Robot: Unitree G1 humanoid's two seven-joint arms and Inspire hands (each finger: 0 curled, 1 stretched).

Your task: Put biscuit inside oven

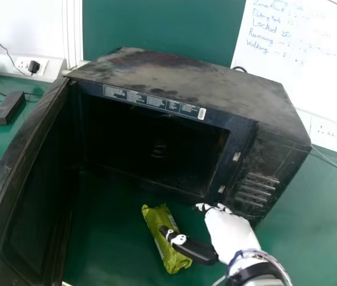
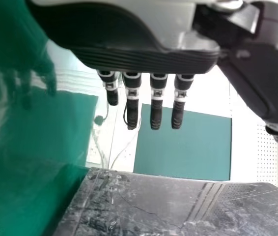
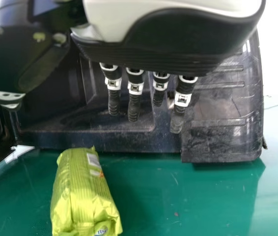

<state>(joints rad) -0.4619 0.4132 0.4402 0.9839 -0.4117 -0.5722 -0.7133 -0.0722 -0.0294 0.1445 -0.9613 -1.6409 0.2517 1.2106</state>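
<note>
Now the biscuit packet (image 1: 156, 218) lies on the table (image 1: 106, 238) before the oven (image 1: 186, 80), just beside the right hand (image 1: 231, 231), whose straight fingers are slightly apart, clasping nothing; the left hand's (image 2: 129, 51) are straight and empty too. Best straddle the packet between right thumb and fingers, squeeze gently to spare the biscuits, then lift above the opening's lower lip (image 1: 142, 180).
</note>
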